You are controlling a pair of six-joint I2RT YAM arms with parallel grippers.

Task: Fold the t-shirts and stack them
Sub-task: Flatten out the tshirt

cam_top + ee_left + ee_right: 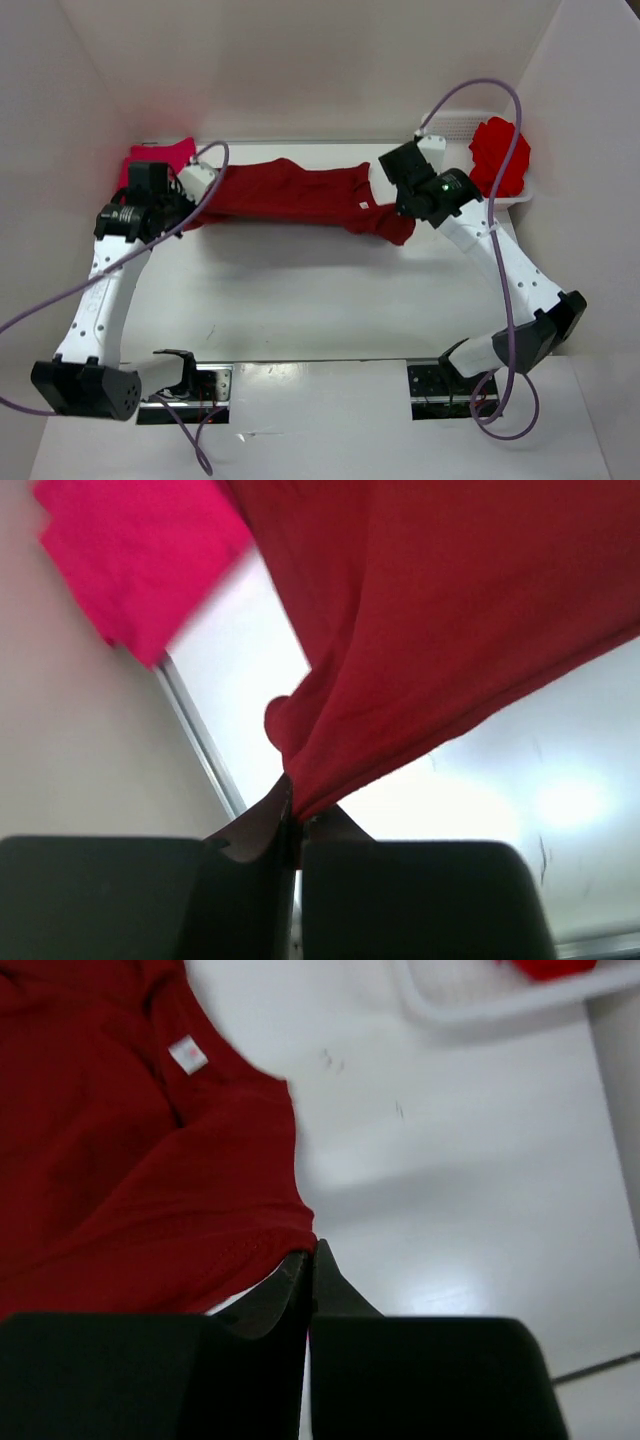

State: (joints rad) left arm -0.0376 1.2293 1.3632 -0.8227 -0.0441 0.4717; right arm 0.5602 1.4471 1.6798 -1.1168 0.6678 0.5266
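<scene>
The dark maroon t-shirt point(290, 192) is pulled out lengthwise to the left of the white mesh basket point(455, 125), with its white tag point(187, 1053) at the basket end. The left gripper point(292, 805) is clenched on the end farthest from the basket, and the right gripper point(308, 1255) pinches the edge nearest it. To lay the shirt flat, both arms should lower together under even tension, staying clear of the pinkish-crimson t-shirt point(160, 155) on the side opposite the basket. The bright red t-shirt point(497, 155) sits in the basket.

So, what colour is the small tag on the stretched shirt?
The tag is white; the right wrist view shows it best.
</scene>
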